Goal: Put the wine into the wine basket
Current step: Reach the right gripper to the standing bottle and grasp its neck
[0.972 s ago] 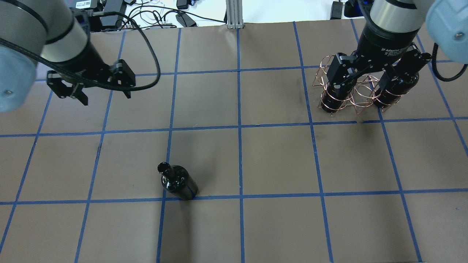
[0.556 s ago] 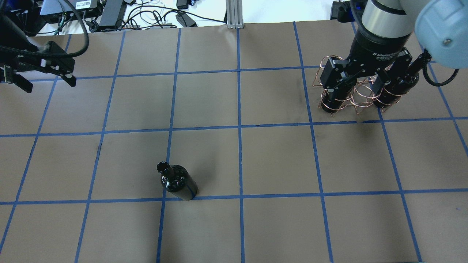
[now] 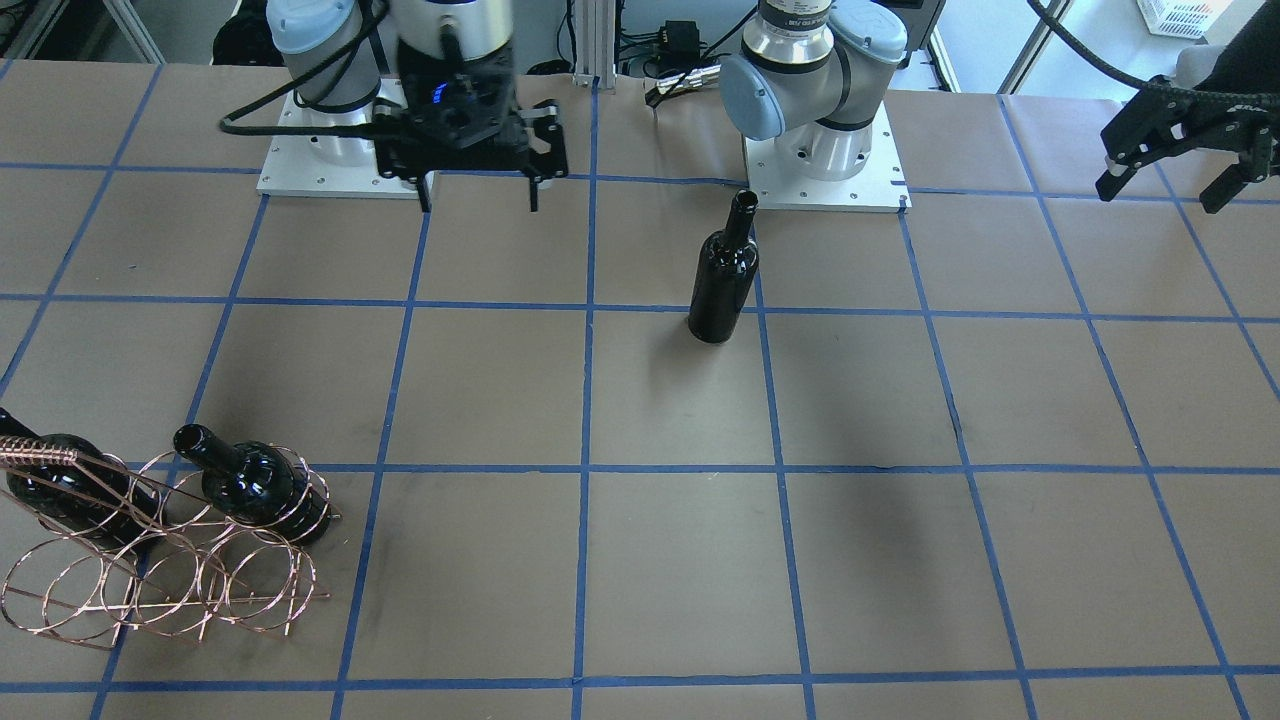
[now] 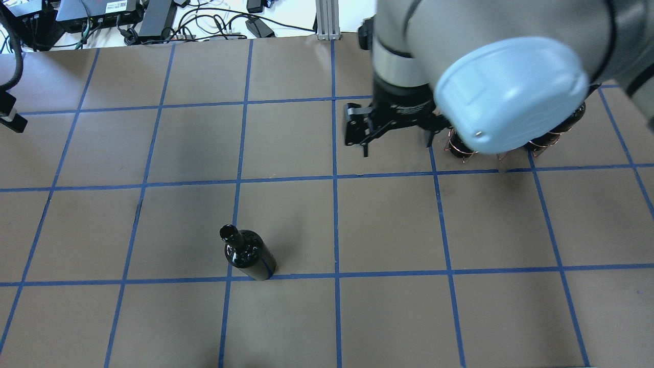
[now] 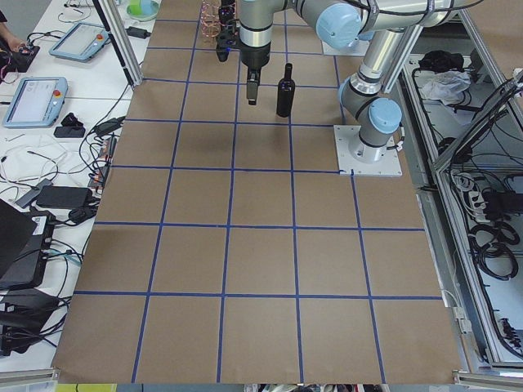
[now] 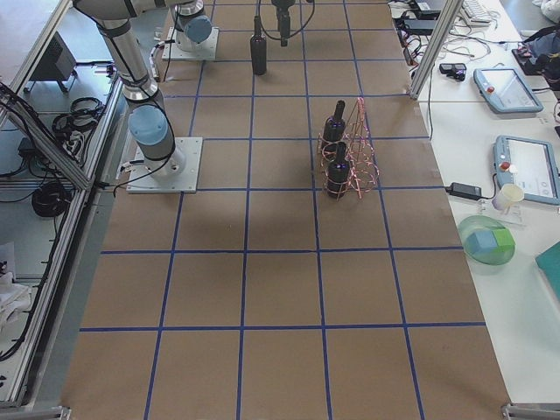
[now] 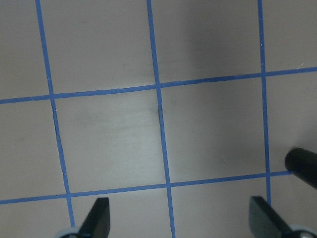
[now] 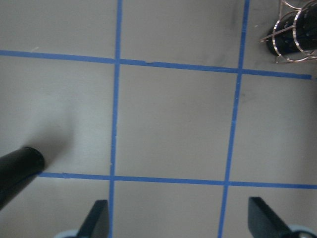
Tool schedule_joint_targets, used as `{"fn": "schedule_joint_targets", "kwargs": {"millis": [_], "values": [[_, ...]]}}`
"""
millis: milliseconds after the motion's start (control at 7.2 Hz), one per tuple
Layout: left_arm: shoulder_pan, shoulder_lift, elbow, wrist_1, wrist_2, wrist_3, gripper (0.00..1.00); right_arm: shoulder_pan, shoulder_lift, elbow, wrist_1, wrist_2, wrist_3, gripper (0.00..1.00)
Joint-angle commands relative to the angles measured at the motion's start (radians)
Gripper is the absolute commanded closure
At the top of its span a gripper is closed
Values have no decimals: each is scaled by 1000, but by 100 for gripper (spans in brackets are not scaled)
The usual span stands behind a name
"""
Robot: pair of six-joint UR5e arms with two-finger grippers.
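One dark wine bottle [image 4: 248, 253] stands upright and alone on the brown table, also in the front view [image 3: 725, 270]. The copper wire basket [image 3: 150, 580] stands at the table's right far side and holds two more bottles [image 3: 255, 488] [image 3: 50, 490]. In the overhead view the right arm hides most of the basket [image 4: 456, 149]. My right gripper [image 4: 397, 148] [image 3: 479, 205] is open and empty, hovering left of the basket. My left gripper [image 3: 1156, 198] is open and empty, far out at the table's left edge. Both are apart from the lone bottle.
The table is brown paper with a blue tape grid. The two arm bases [image 3: 820, 150] [image 3: 330, 150] stand at the robot's edge. Cables and power bricks [image 4: 153, 20] and an aluminium post [image 4: 326, 20] lie past the far edge. Side benches hold tablets [image 6: 503, 87].
My right gripper has left the basket and moved left toward the table's middle. My left gripper has moved further left, almost out of the overhead view. The lone bottle has not moved.
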Motion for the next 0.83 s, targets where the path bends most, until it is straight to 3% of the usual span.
{"fn": "schedule_joint_targets", "kwargs": {"millis": [0,139,417,694], "values": [[15,16,-15,-49,4,26,0,134,54,-23,-100,6,142,0],[35,-2,-19,-44,10,49,0,180,85,-28,-131,6,152,0],[41,-19,-22,-34,13,51,0,291,137,-35,-227,78,343,0],[41,-21,-27,-32,31,51,0,335,172,-37,-233,36,350,0]]}}
